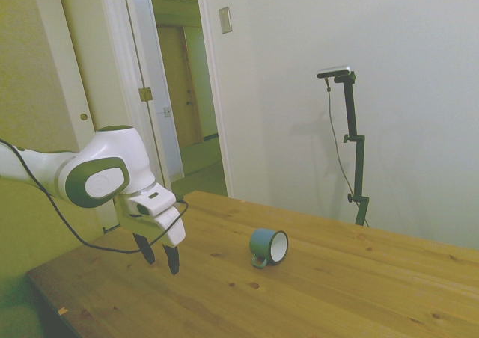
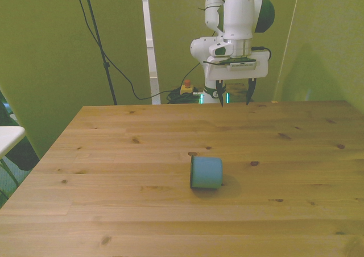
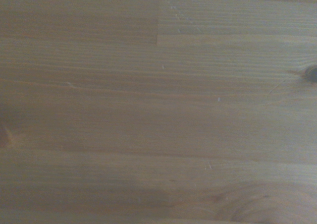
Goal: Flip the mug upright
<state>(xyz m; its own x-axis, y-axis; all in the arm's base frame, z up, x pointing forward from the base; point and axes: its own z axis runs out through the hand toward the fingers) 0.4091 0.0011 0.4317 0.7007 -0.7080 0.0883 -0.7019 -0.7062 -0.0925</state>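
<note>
The mug (image 2: pixel 206 172) lies on its side near the middle of the table (image 2: pixel 114 211), white mouth toward the front view's left, handle against the wood. Well beyond the mug, my gripper (image 2: pixel 234 98) hangs over the table's far edge, fingers spread wide, holding nothing.

The mug (image 2: pixel 206 172) hides its handle and opening in the front view. The wrist view shows only soft-focus table (image 3: pixel 158 110).
</note>
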